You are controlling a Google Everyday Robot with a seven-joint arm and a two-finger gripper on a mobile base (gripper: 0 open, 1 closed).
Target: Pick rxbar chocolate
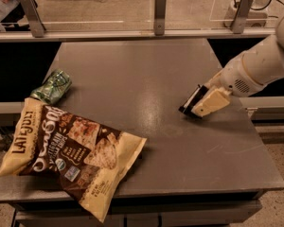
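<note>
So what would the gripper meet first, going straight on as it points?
Probably the table top, just below the gripper near its right edge; the Late July chip bag lies farther along.

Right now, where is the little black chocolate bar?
In the camera view, the rxbar chocolate is at the right side of the table, against the tip of the gripper, far from the chip bag at left.
</note>
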